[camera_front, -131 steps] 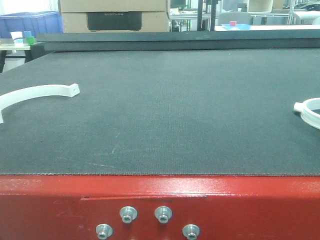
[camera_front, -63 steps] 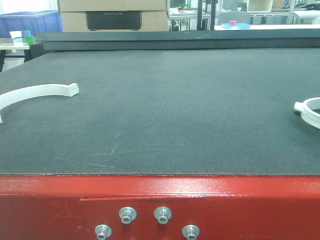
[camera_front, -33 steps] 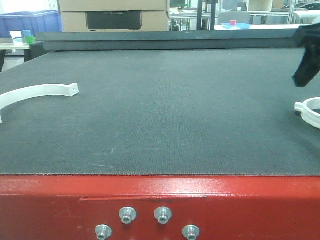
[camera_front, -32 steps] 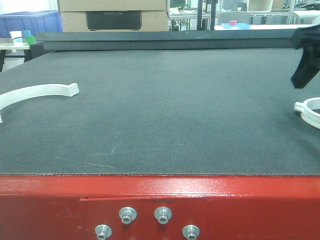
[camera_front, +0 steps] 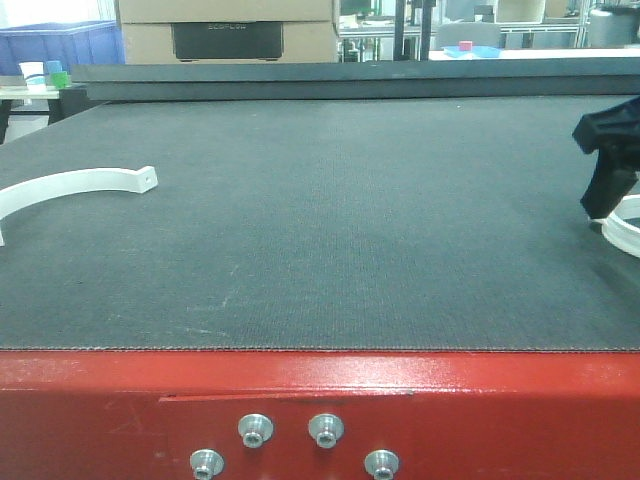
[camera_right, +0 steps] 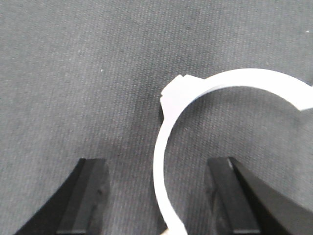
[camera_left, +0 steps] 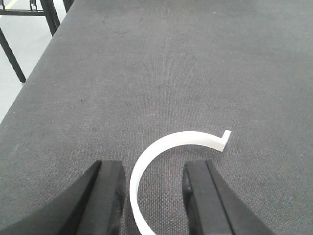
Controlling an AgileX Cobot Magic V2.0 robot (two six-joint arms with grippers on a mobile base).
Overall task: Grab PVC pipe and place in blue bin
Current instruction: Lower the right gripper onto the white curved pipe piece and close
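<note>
At the right-hand side of the dark mat (camera_front: pixel 330 220), the right gripper (camera_front: pixel 608 165) hangs low over a white PVC ring (camera_front: pixel 628 222) that lies flat and runs out of the front camera's frame. Wrist view: its jaws stand wide apart, the ring's rim passing between the two black fingers (camera_right: pixel 90 196) without touching either; the squared lug on the ring sits just ahead of them. Whether the fingertips meet the mat I cannot tell. Over on the far left, a second piece, the PVC half-arc (camera_front: pixel 75 185), lies flat near that side of the mat, its small tab end pointing toward the middle. The left gripper (camera_left: pixel 151 169) is parted as well, holding nothing, with the arc's lower curve running in between its fingers (not seen from the front camera). The mat's left edge shows in that wrist view, bare floor and dark table legs beyond it. Between the two pieces the mat is one broad stretch, bounded in front by the red rail (camera_front: pixel 320 385) with four bolts (camera_front: pixel 256 428). The blue bin (camera_front: pixel 60 42) stands well back at far left, beside a cardboard box (camera_front: pixel 225 12), beyond the mat's rear edge.
</note>
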